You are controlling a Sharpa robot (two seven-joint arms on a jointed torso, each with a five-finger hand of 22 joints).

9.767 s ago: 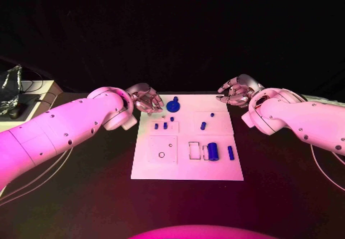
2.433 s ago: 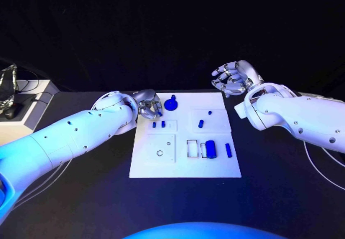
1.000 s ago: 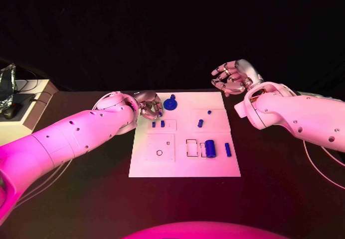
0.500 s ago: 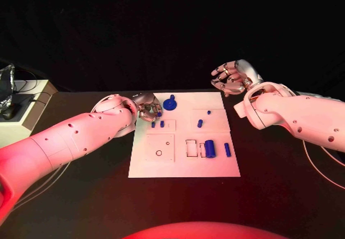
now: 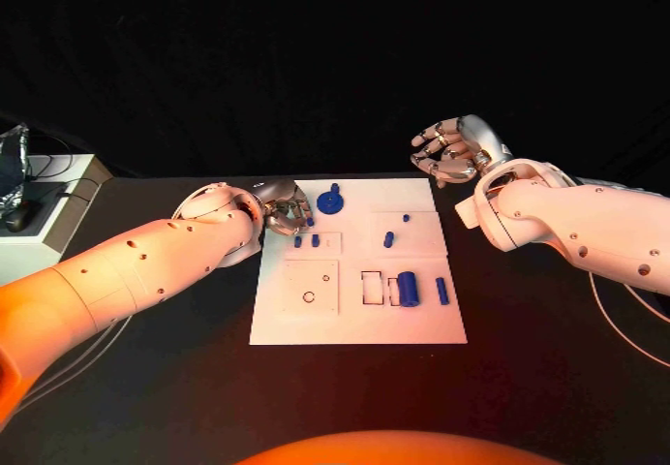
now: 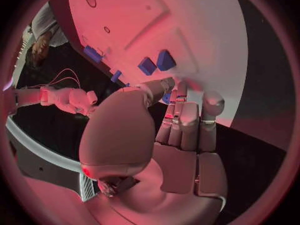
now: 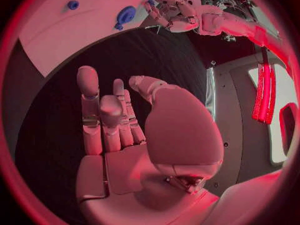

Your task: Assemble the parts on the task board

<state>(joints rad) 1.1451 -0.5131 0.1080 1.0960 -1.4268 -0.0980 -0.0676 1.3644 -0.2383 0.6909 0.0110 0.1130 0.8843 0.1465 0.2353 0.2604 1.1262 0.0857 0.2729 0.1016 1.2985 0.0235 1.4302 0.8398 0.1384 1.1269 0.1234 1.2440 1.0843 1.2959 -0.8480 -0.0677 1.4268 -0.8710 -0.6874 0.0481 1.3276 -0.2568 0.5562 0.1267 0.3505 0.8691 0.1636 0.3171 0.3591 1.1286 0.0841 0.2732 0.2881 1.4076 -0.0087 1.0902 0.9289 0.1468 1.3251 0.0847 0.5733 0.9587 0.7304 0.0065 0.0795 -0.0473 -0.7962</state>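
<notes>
Parts [image 5: 408, 289] mostly lie loose on the task board [image 5: 357, 329], so assembly looks barely begun. Left hand [image 5: 287, 208] curls its fingers over the board's far corner, just beside two small pegs [image 5: 306, 240]; whether it pinches one I cannot tell. Right hand [image 5: 449, 152] hovers beyond the board, fingers apart, empty.

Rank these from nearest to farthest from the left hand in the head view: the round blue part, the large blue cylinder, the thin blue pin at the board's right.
1. Round blue part: at the board's far edge, just beside the left hand.
2. Large blue cylinder: nearer the robot, in the board's right half.
3. Thin blue pin: just right of the cylinder, farthest.
</notes>
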